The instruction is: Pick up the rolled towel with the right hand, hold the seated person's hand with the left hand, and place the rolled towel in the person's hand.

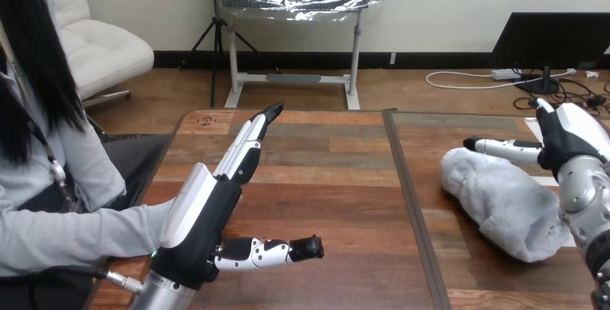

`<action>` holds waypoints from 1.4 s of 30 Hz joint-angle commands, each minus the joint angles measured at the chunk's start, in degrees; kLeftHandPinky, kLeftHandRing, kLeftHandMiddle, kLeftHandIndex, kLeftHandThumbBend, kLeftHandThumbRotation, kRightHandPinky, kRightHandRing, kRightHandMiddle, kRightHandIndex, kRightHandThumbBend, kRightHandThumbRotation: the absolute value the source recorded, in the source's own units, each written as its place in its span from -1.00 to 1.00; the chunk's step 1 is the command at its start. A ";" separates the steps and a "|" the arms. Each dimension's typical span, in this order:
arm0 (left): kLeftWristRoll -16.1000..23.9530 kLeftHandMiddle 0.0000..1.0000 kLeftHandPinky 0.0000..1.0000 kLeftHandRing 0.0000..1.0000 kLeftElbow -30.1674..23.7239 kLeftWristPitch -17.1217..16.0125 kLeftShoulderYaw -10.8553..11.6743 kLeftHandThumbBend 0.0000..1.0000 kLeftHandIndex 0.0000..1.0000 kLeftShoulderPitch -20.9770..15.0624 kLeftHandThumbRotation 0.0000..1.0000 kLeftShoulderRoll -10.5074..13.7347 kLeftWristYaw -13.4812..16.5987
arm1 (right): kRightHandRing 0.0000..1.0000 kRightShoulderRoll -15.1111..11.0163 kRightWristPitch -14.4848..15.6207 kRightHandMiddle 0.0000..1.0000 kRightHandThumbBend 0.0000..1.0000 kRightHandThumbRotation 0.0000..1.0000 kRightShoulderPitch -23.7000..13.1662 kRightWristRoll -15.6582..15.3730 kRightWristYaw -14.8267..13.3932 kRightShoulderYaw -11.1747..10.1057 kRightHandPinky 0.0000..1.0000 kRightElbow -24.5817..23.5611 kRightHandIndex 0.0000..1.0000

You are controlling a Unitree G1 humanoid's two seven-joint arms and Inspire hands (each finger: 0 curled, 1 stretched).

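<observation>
The left robot hand stands near the left edge of the brown wooden surface, fingers straight and spread, gripping nothing. The person's grey sleeve reaches just behind it. The fluffy pale-grey rolled towel lies near the right edge, and the right robot hand hovers at its far end, fingers unclasped.

The left robot hand is black, with a white shell on its back, white jointed fingers tipped black, and a silver forearm. The right robot hand seems alike.
</observation>
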 commanded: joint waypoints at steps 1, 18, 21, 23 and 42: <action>-1.21 1.00 0.94 1.00 -2.64 -0.74 0.23 1.00 1.00 -1.60 0.23 -0.09 0.20 | 0.89 1.65 -0.34 0.92 1.00 0.17 -2.64 -0.36 -0.12 0.92 0.80 -0.31 0.92; -2.23 1.00 0.95 1.00 -4.16 -0.78 0.31 1.00 1.00 -0.50 0.19 0.35 -1.03 | 0.87 3.24 1.20 0.90 1.00 0.25 -0.02 0.48 1.97 1.21 0.65 0.28 0.89; -2.64 1.00 0.95 1.00 -4.50 -0.89 0.29 1.00 1.00 -0.37 0.19 0.33 -1.40 | 0.84 3.39 1.54 0.88 1.00 0.31 0.40 -0.03 2.63 1.91 0.60 0.41 0.88; -2.78 1.00 0.95 1.00 -4.88 -0.81 0.33 1.00 1.00 -0.20 0.19 0.34 -1.56 | 0.82 3.57 1.57 0.86 1.00 0.35 0.91 0.17 2.83 1.79 0.57 0.47 0.87; -4.78 1.00 0.96 1.00 -7.09 -0.44 0.60 1.00 1.00 0.95 0.17 0.25 -3.34 | 0.71 5.39 3.68 0.81 0.98 0.43 3.94 1.28 6.24 1.73 0.40 0.66 0.86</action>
